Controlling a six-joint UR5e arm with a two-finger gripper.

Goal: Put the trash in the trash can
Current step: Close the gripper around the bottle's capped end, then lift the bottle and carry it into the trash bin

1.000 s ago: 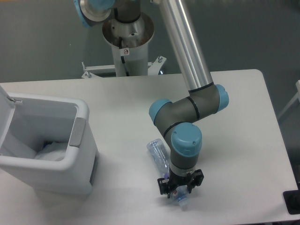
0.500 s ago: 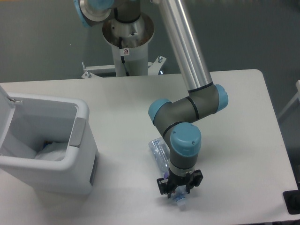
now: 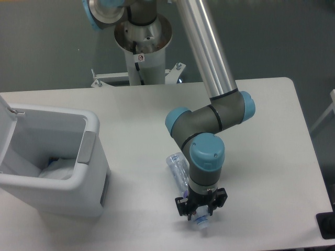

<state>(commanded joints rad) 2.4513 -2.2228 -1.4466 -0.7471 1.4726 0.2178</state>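
A crushed clear plastic bottle lies slanted on the white table, its base toward the upper left and its blue-white cap at the lower right. My gripper points down over the bottle's neck end and is shut on it. The wrist hides the bottle's middle. The trash can stands at the left with its lid swung open. White crumpled material lies inside it; I cannot tell whether that is the packet.
The arm's grey and blue elbow hangs above the table's centre. The robot's base pedestal stands behind the far edge. A dark object sits at the table's lower right corner.
The bottle and gripper have hardly moved. The trash can has not moved.
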